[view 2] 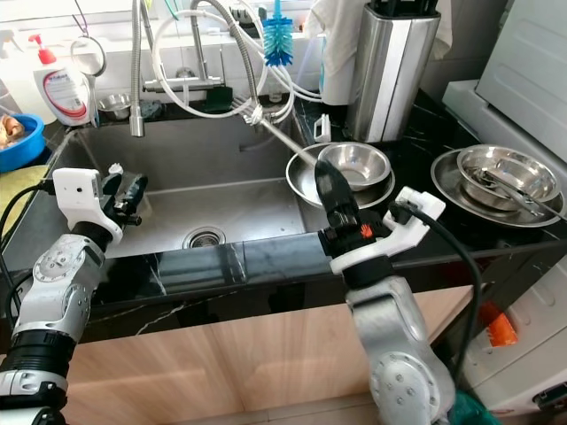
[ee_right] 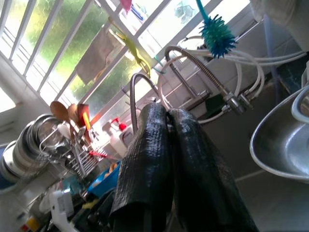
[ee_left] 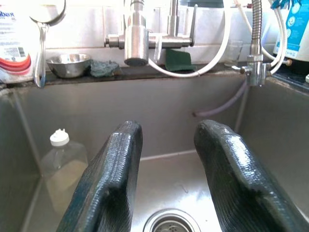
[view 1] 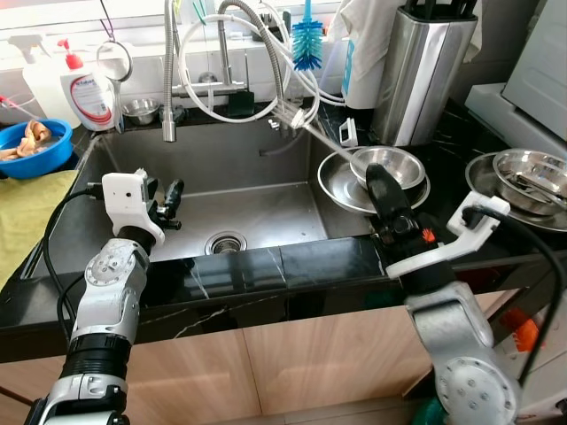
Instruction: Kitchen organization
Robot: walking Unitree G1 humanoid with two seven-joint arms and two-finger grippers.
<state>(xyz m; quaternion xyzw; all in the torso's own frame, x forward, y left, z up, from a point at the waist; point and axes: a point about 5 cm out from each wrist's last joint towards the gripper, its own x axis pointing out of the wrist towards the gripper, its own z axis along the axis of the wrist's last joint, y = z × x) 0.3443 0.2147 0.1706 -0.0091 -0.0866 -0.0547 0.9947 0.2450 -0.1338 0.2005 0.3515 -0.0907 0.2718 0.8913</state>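
My left gripper (view 1: pixel 171 200) hovers open over the left side of the steel sink (view 1: pixel 266 155), its fingers (ee_left: pixel 123 159) pointing at the back wall with nothing between them. A clear plastic bottle (ee_left: pixel 61 166) with a white cap stands in the sink's left corner, beyond and beside that gripper. My right gripper (view 1: pixel 375 180) is shut and holds a thin steel utensil, above the sink's front right corner. Its tips are just in front of the stacked steel bowls (view 1: pixel 390 165) that rest on the sink's right edge. More steel dishes (view 1: pixel 530 173) lie on the right counter.
A pull-down faucet (view 1: pixel 169 71) and looped hoses hang over the sink's back. On the ledge are a small steel bowl (ee_left: pixel 70 65), a sponge (ee_left: pixel 104 68) and a soap bottle (view 1: pixel 89 92). A blue bowl (view 1: pixel 37 147) sits far left; a steel canister (view 1: pixel 418 71) stands behind the bowls.
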